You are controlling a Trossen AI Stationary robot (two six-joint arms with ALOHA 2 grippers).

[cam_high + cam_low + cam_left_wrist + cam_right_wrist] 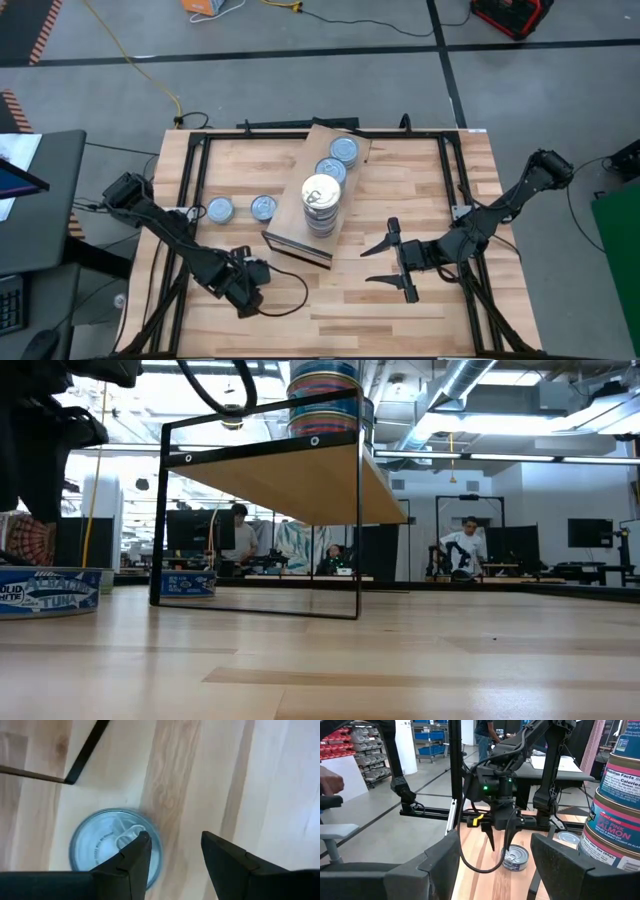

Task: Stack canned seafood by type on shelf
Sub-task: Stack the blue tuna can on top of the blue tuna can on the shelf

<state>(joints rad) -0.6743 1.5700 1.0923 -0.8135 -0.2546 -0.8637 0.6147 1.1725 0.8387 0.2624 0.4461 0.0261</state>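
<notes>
Bare table (330, 300) lies open between the two grippers. The shelf (300, 205) with its tall can stack (321, 205) blocks the middle; three loose cans (241, 209) sit left of it.

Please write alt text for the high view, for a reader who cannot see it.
Seen from above, a light-wood shelf sits angled on a slatted table, carrying a tall stack of cans and two single silver-topped cans behind it. Two more cans show on the table left of the shelf. The left tool is near the front edge; the right tool, open, is right of the shelf.
</notes>
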